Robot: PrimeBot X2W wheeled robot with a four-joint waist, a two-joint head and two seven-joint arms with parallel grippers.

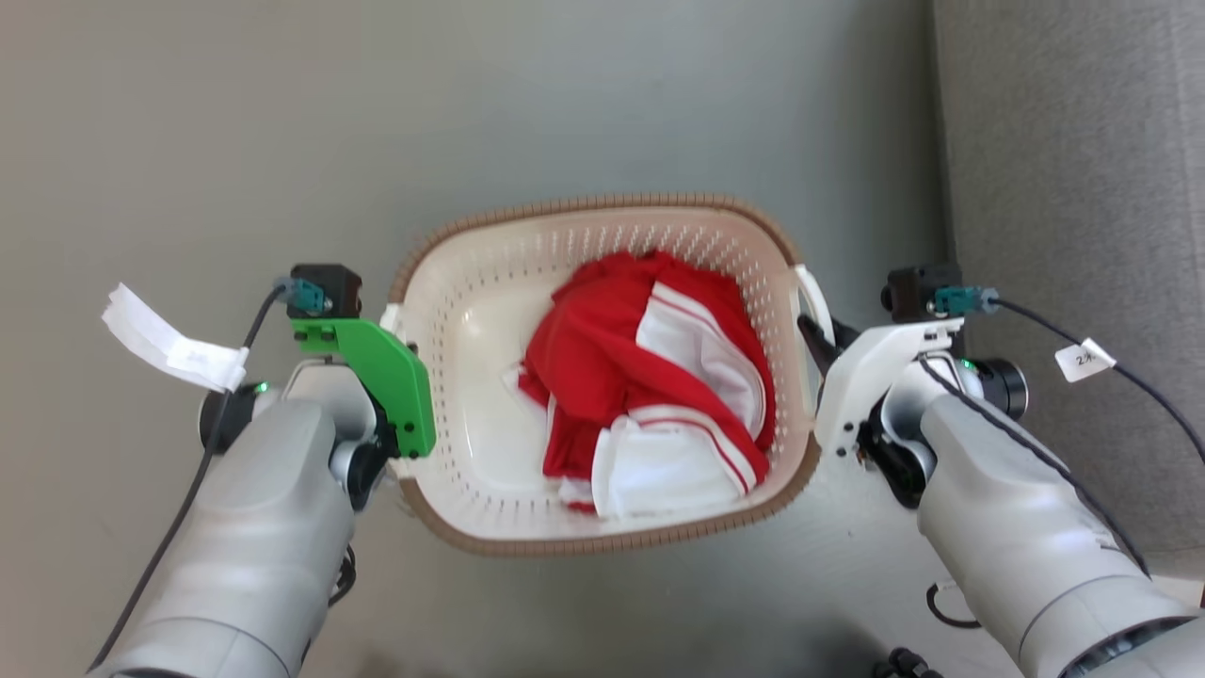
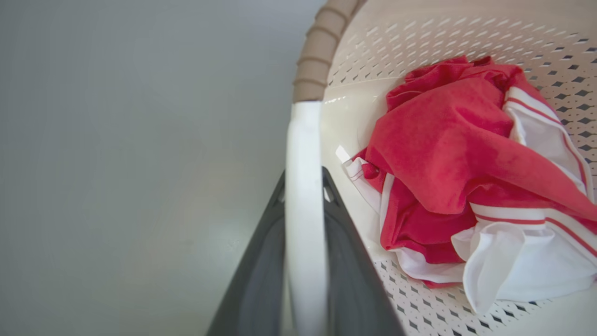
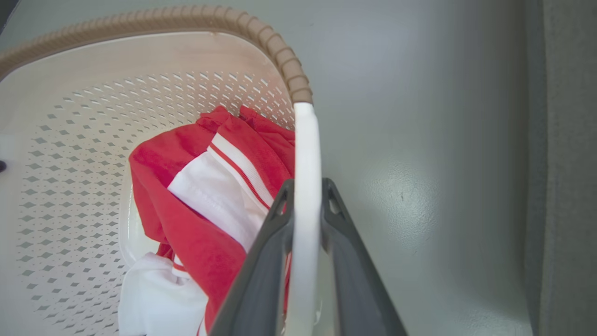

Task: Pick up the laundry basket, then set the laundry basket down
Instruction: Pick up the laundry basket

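Laundry basket (image 1: 454,311) holds red-white garment (image 1: 650,377) — L hand (image 2: 303,181) pinches its left handle (image 2: 303,135), R hand (image 3: 307,187) the right handle (image 3: 306,140).

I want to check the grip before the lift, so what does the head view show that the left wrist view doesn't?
Head view: the whole laundry basket rim to rim, the right gripper at the right handle, and a grey textured panel on the right. Left wrist view: a close look at the left gripper, jaws pressed against both sides of the white left handle. Both: the red and white clothing in the basket and the grey floor.
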